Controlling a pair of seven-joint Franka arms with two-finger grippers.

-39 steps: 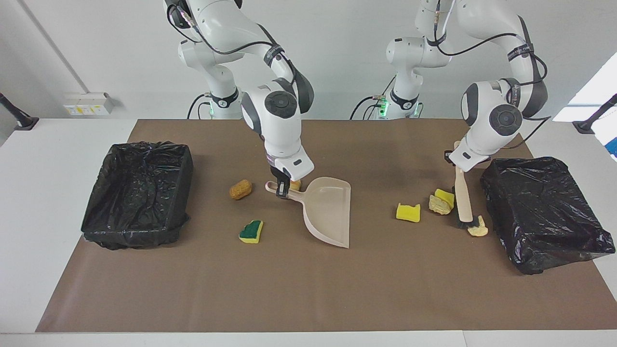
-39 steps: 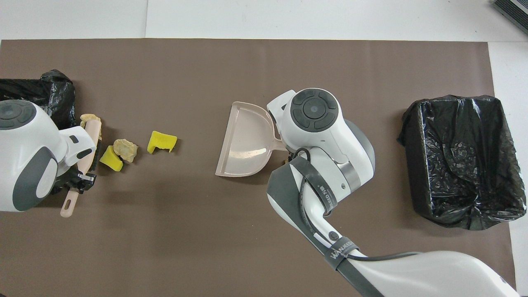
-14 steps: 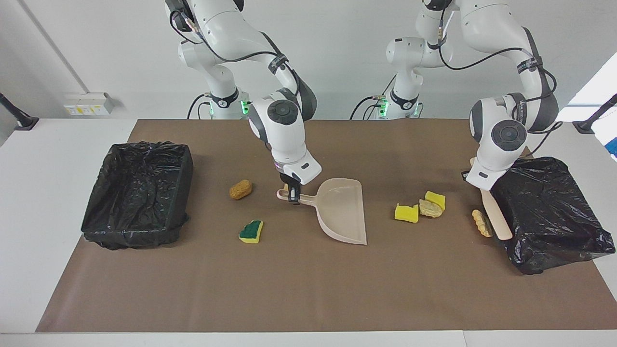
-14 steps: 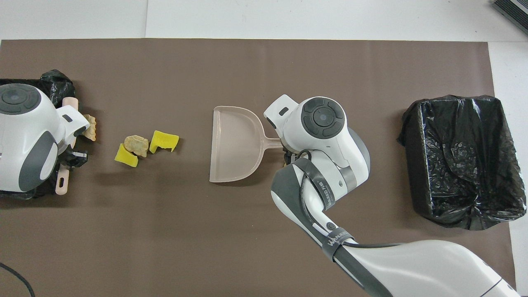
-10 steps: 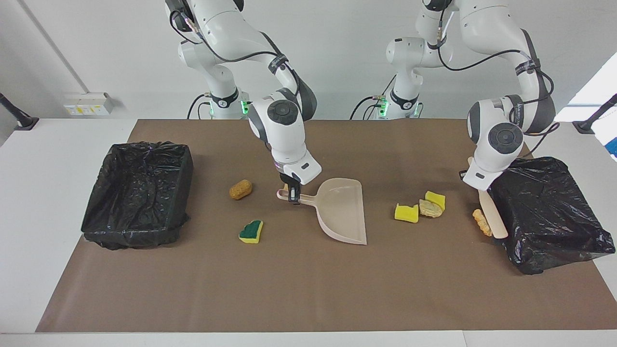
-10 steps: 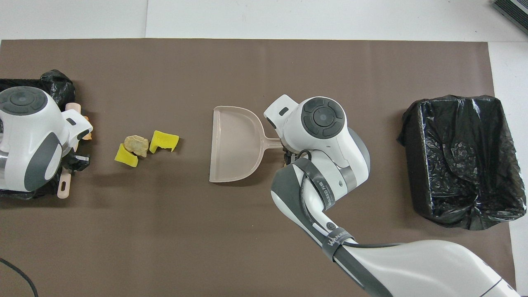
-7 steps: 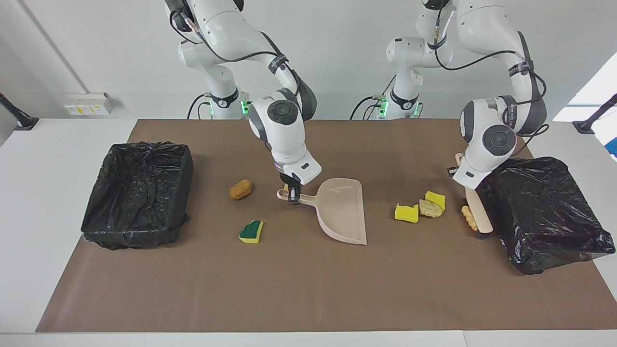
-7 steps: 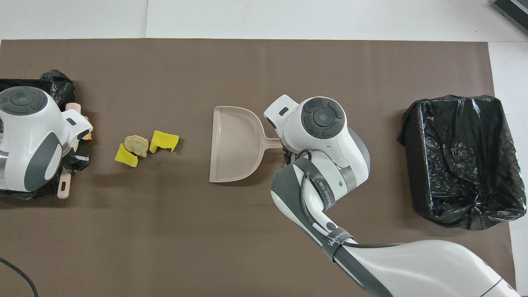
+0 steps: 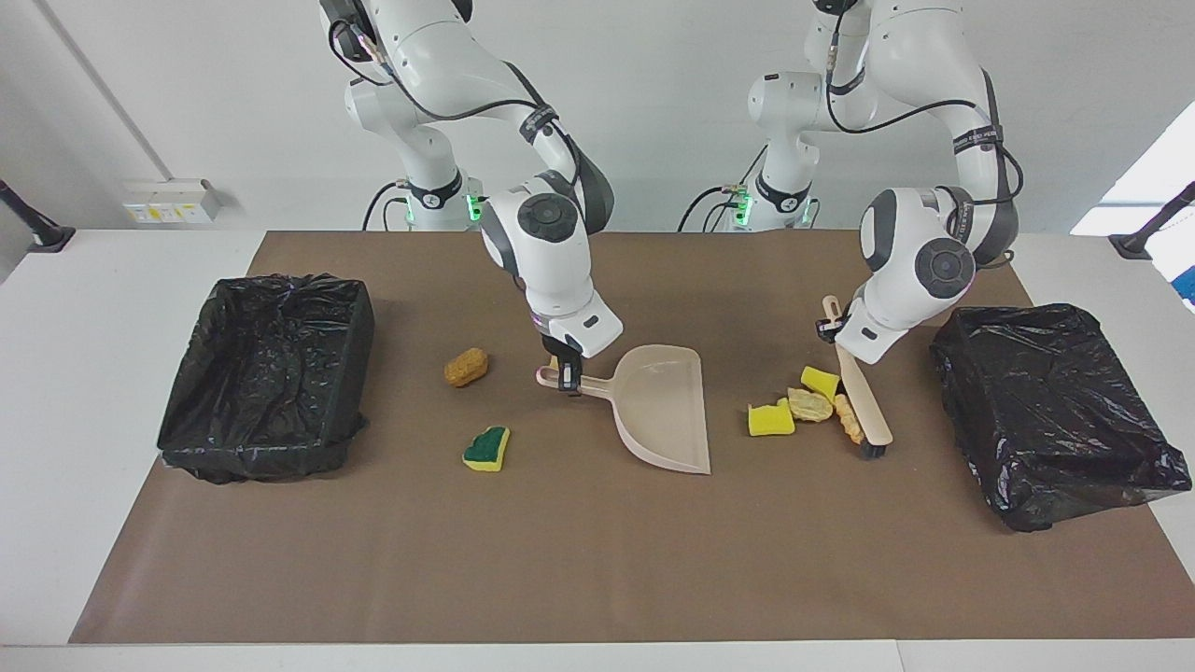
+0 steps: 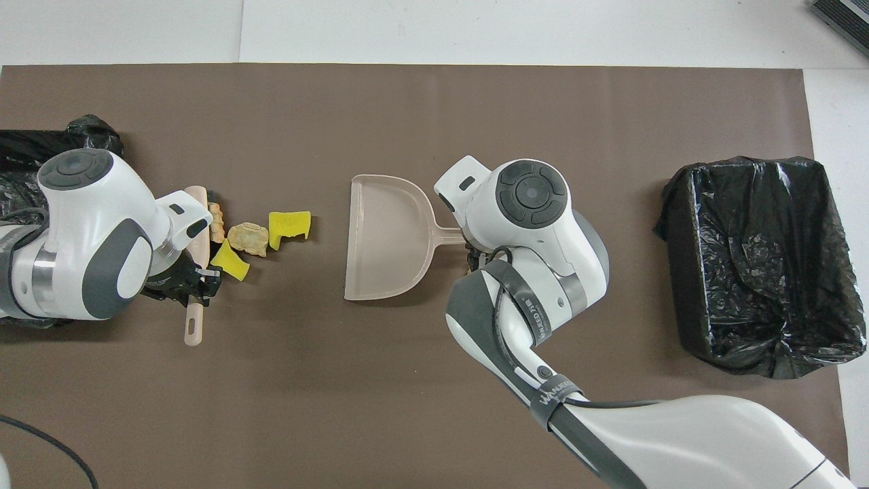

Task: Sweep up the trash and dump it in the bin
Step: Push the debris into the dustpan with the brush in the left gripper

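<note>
We note the left gripper (image 9: 838, 329) clamped on the handle of the brush (image 9: 864, 401), whose bristled head rests on the brown mat (image 9: 597, 551) near the bin (image 9: 1046, 411) at the left arm's end of the table.

Against the brush's head we see a cluster of trash: a tan lump (image 9: 848, 417) touching the bristles, a pale lump (image 9: 808, 404) beside it, a yellow sponge piece (image 9: 821, 382) nearer the robots, and another yellow piece (image 9: 770, 420) toward the dustpan (image 9: 663, 406).

The right gripper (image 9: 567, 369) is closed on the dustpan's handle, pan flat on the mat mid-table, apart from the cluster.

Toward the right arm's end lie an orange lump (image 9: 466, 366) and a green-backed sponge (image 9: 487, 448), the latter farther from the robots. The second bin (image 9: 271, 373) sits at that end.
</note>
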